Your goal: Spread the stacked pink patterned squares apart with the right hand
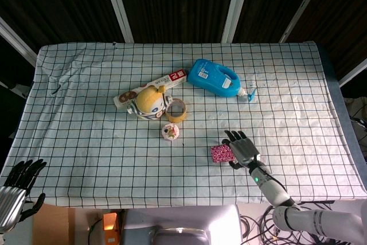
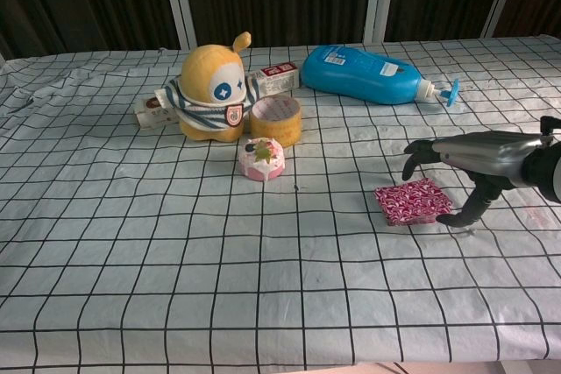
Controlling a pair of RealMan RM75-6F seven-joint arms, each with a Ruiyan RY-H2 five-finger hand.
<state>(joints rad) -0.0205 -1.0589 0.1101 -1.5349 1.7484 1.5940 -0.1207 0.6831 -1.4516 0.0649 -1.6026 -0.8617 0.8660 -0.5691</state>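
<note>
The pink patterned squares lie as one neat stack on the checked tablecloth, right of centre. My right hand hovers just to the right of the stack with its fingers spread and arched over the stack's right edge. Its thumb reaches down to the cloth beside the stack's near right corner. It holds nothing. My left hand hangs off the table's near left corner, fingers apart and empty; the chest view does not show it.
A yellow plush toy, a tape roll and a small round cake toy sit left of the stack. A blue detergent bottle and a long box lie further back.
</note>
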